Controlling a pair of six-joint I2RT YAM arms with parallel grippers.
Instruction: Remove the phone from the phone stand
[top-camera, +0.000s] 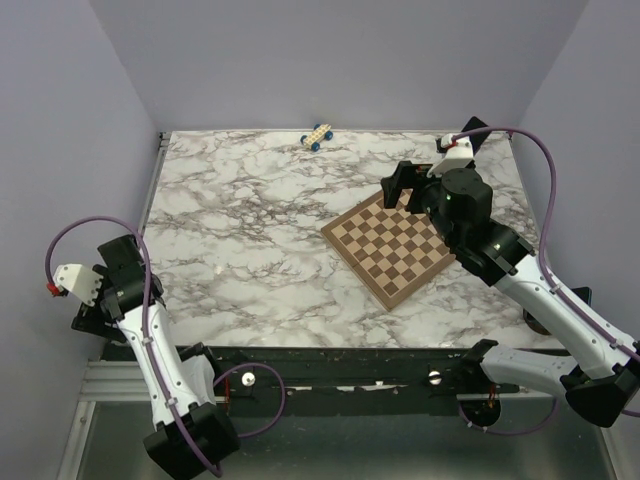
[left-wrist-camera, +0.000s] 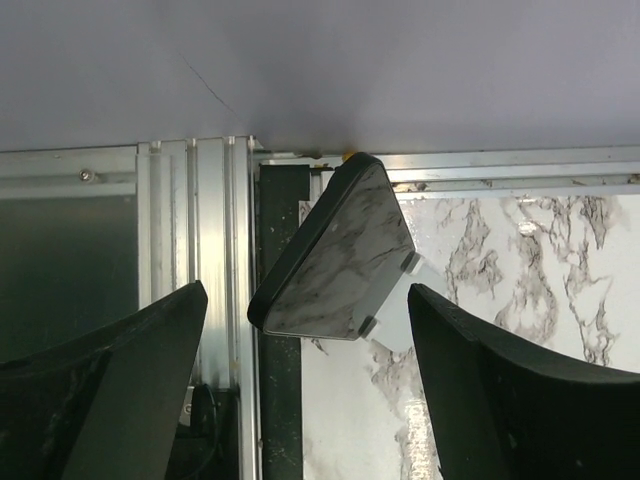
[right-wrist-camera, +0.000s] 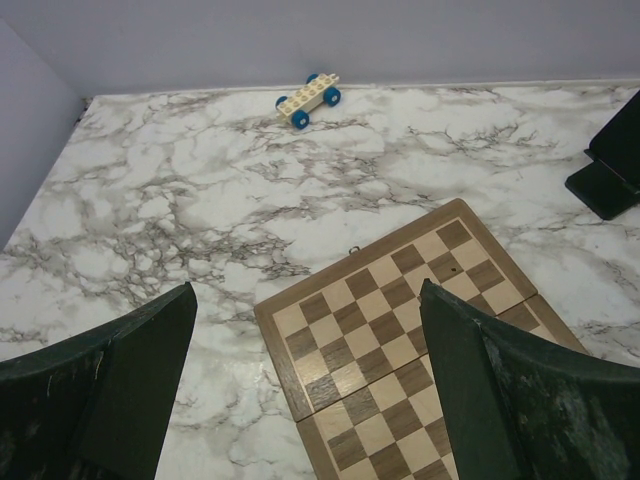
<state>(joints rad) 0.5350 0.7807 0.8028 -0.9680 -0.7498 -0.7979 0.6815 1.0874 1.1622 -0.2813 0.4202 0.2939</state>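
Note:
The black phone stand (right-wrist-camera: 612, 165) is cut off by the right edge of the right wrist view, with a flat base and a tilted plate. It stands at the table's back right (top-camera: 473, 127). I cannot tell whether it carries a phone. In the left wrist view a flat glossy black slab (left-wrist-camera: 335, 255), like a phone, lies tilted on a white piece at the table corner by a metal rail, mirroring the marble. My left gripper (left-wrist-camera: 306, 345) is open and empty, just short of the slab; in the top view it sits off the table's left edge (top-camera: 100, 298). My right gripper (right-wrist-camera: 307, 290) is open and empty above the chessboard (top-camera: 400, 183).
A wooden chessboard (top-camera: 392, 245) lies right of centre on the marble table (top-camera: 240, 230) and also shows in the right wrist view (right-wrist-camera: 400, 330). A small toy car (top-camera: 317, 137) with blue wheels sits at the back edge (right-wrist-camera: 308, 97). Aluminium rails (left-wrist-camera: 215, 230) border the table.

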